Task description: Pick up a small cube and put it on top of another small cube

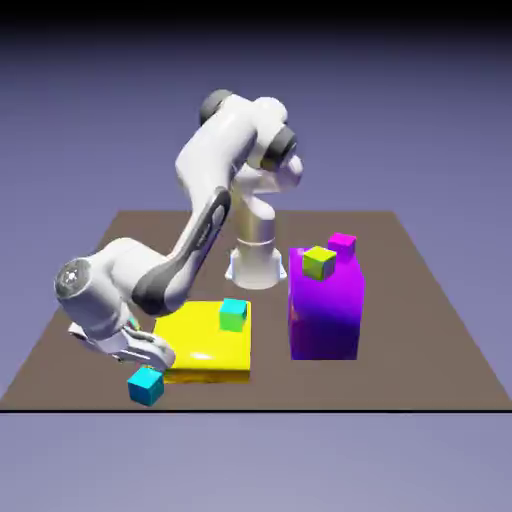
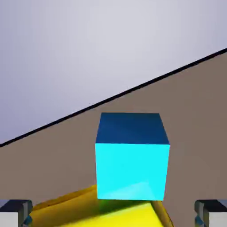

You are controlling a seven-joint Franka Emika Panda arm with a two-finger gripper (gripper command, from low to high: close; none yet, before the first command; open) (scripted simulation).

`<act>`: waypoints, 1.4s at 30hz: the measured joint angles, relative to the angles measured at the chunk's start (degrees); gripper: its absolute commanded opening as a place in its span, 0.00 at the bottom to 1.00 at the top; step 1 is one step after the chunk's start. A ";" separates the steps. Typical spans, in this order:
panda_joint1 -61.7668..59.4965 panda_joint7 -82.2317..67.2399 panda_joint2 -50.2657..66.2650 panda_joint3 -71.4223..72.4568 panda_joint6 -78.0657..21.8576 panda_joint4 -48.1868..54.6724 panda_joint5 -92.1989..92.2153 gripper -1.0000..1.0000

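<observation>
While the white arm is being bent low toward the exterior view's left, the gripper is being held wide apart just above the cyan cube, with nothing being gripped. In the hand view the cyan cube is being framed large between the two grey fingertips, neither of which is being pressed against it. The cube is being supported by the brown table near its front edge, just beside a corner of the flat yellow block. The green cube with the teal top is being carried on that yellow block. A lime cube and a magenta cube are being carried on the tall purple block.
</observation>
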 measured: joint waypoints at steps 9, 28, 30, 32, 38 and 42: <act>1.49 -2.38 6.49 0.14 4.27 -2.89 4.11 0.00; -4.56 12.78 -27.95 19.13 4.33 -23.43 -12.52 0.00; -5.42 14.53 -32.10 21.97 5.05 -26.97 -14.56 0.00; -6.29 16.29 -36.26 24.81 5.76 -30.51 -16.60 0.00; -8.60 21.55 -48.71 33.33 7.92 -41.13 -22.73 0.00; -9.96 22.20 -50.55 35.60 4.46 -43.29 -26.22 0.00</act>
